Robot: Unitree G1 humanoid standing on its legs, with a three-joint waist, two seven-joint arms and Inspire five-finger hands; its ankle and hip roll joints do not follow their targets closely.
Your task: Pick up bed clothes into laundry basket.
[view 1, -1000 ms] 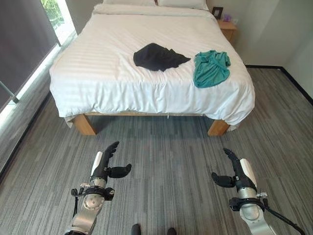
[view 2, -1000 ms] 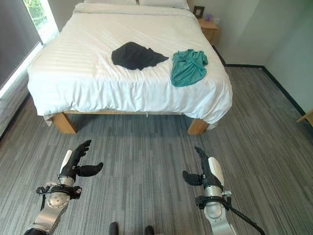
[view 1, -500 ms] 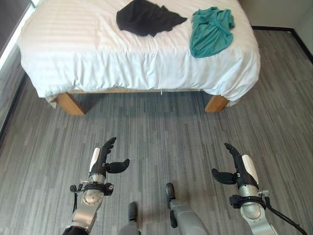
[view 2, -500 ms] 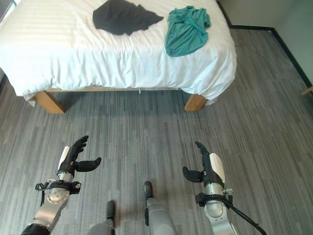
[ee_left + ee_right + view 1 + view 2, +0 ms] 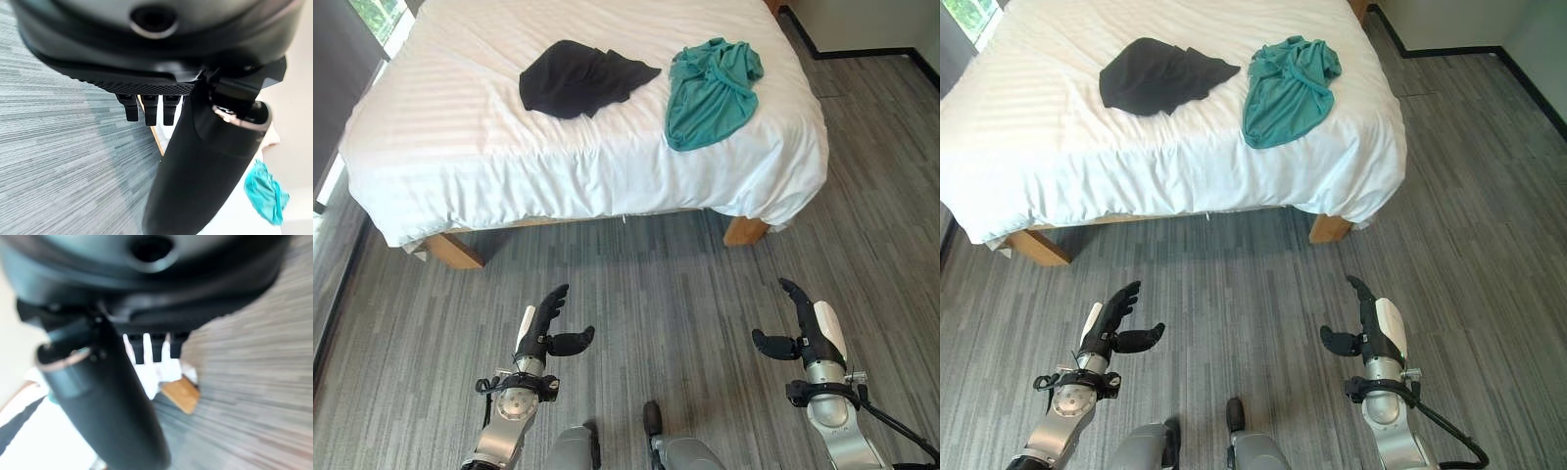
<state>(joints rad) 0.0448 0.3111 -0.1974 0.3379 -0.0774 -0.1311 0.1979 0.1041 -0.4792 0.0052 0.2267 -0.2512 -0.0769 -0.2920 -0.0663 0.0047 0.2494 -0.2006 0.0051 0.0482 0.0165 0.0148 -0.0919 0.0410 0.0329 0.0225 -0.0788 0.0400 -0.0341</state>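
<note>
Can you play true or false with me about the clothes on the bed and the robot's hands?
1. A black garment lies on the bed. True.
2. The teal garment is on the floor. False: it lies on the bed, beside the black one.
3. The left hand holds the teal garment. False: it is open and empty, above the floor.
4. The right hand is open. True.

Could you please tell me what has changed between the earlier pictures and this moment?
The view itself has shifted, so the camera has moved; the things have not. The black garment and the teal garment lie on the white bed as before, side by side. The left hand and right hand stay open over the floor, holding nothing.
</note>
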